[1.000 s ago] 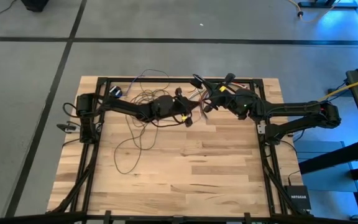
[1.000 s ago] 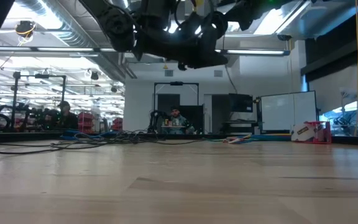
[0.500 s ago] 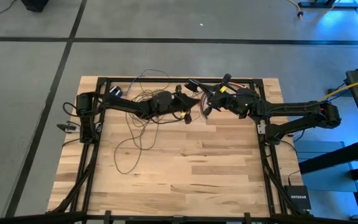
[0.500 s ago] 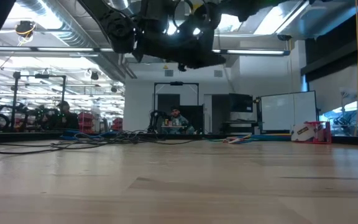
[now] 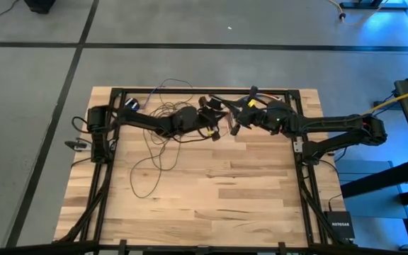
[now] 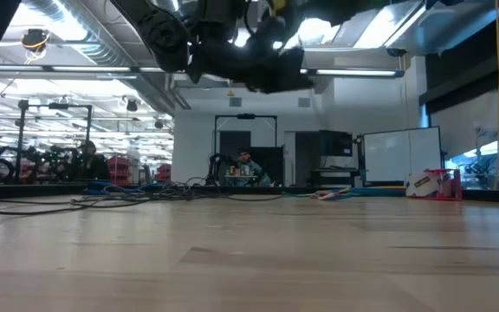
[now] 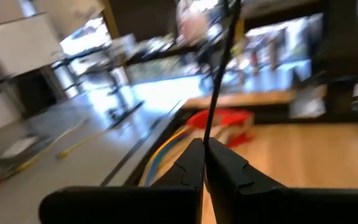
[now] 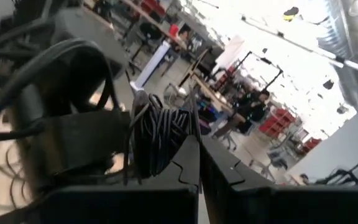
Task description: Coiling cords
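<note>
High view: above the far edge of the wooden table (image 5: 211, 191), the left gripper (image 5: 218, 120) and right gripper (image 5: 234, 125) meet, each clamped on the cords (image 5: 163, 134). Loose loops sprawl left across the boards; a wound bundle sits at the right fingers (image 8: 188, 155).

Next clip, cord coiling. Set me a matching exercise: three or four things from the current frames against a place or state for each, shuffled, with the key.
Things:
1. left gripper
2. right gripper
3. cord loops
4. yellow cable

States:
A. lying loose on the table's left half
B. shut on a wound bundle of cord
C. off the table, at the right
D. shut on a single taut strand

Pairs: 1-D, 2-B, 3-A, 4-C
</note>
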Motion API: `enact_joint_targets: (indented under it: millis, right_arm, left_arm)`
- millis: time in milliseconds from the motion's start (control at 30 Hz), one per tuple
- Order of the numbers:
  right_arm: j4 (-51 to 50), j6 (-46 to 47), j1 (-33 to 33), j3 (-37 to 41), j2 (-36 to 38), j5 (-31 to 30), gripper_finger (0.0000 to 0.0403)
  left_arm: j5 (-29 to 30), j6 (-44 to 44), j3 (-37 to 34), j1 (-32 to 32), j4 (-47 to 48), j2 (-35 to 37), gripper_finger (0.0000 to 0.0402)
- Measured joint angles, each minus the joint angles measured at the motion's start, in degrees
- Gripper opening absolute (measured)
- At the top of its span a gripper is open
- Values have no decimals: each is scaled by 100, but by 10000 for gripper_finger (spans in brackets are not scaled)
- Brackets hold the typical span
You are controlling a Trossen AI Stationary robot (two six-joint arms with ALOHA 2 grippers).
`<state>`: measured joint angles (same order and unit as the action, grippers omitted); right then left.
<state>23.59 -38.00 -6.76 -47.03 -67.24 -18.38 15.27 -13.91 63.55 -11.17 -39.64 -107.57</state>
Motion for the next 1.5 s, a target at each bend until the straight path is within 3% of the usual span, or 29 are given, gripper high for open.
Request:
enact_joint_targets:
  millis: [267,400,500,667,833,1200,1333,1500]
  right_arm:
    - [-353,293,-3,13,281,54,5]
    - [-177,296,4,-3,256,160,5]
    - [-10,298,3,-13,158,227,5]
    - [272,520,3,-13,30,873,5]
    - [379,633,-8,-17,-66,951,5]
    - [-106,927,185,-4,299,1160,5]
    - [-413,617,353,-4,512,735,5]
    - [-1306,312,547,-4,743,-20,5]
  left_arm:
    - [296,-112,11,-153,541,149,6]
    - [321,20,-2,5,163,169,11]
    - [-53,-82,-13,201,-268,160,12]
    - [-267,-208,-13,354,-871,160,12]
    - [-176,-427,-13,234,-772,160,13]
    - [1303,-1021,-11,-62,330,162,13]
    - [1631,-1330,-11,21,801,162,13]
    - [2747,-2217,-13,238,1134,162,13]
